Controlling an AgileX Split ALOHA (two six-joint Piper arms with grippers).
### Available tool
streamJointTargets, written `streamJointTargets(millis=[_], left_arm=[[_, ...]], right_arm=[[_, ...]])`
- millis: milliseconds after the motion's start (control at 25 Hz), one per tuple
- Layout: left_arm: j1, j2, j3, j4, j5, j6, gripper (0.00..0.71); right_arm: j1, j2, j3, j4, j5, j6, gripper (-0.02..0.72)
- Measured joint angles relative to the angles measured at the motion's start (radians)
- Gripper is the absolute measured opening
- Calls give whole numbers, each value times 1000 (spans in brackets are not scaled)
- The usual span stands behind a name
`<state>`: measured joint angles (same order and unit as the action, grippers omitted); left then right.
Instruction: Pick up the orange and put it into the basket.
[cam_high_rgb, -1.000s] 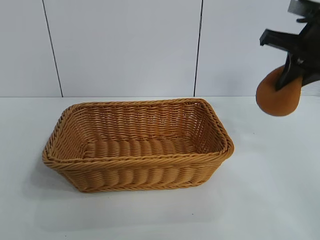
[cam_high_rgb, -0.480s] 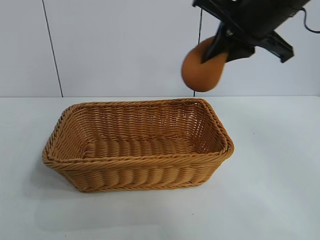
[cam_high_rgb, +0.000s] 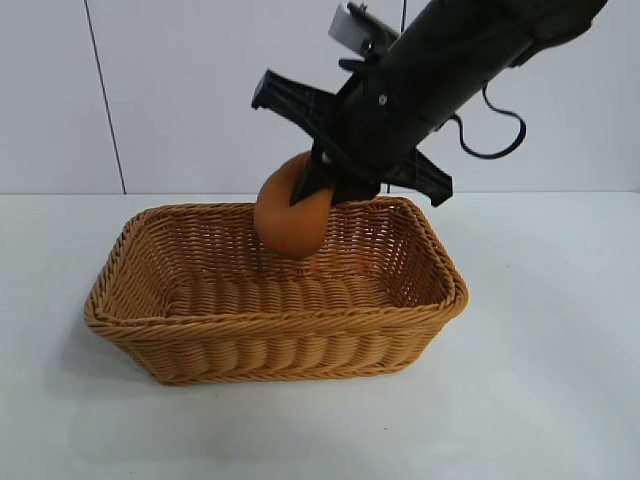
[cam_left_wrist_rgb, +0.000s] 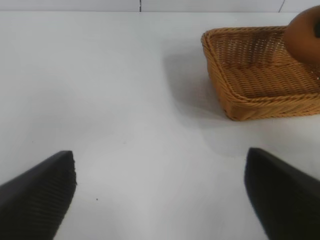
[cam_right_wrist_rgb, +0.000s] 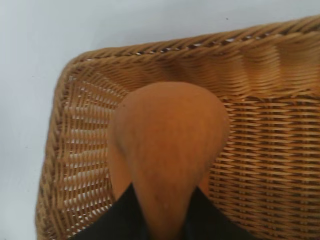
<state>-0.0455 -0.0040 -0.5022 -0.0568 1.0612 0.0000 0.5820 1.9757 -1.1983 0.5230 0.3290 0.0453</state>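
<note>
My right gripper is shut on the orange, a dull orange rough fruit, and holds it in the air above the middle of the basket. The basket is a large golden-brown wicker one in the middle of the white table. In the right wrist view the orange sits squeezed between the black fingers with the basket below it. The left gripper is open and empty over bare table, far from the basket; the orange shows at that view's edge.
The white table stretches round the basket on all sides. A pale panelled wall stands behind. A black cable hangs from the right arm.
The right arm has swung left and down with the orange, from beyond the basket's right end to over its middle.
</note>
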Motion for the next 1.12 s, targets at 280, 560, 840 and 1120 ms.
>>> streamJointTargets(millis=[280, 560, 840, 1120], left_arm=[[0, 0, 0, 0, 0, 0, 651], [0, 0, 0, 0, 0, 0, 651], [0, 0, 0, 0, 0, 0, 651], [0, 0, 0, 0, 0, 0, 651]], right_arm=[[0, -18, 0, -9, 14, -21, 551], [-20, -85, -128, -140, 287, -8, 687], [-46, -91, -396, -419, 763, 90, 694], [-186, -93, -430, -555, 874, 141, 694]])
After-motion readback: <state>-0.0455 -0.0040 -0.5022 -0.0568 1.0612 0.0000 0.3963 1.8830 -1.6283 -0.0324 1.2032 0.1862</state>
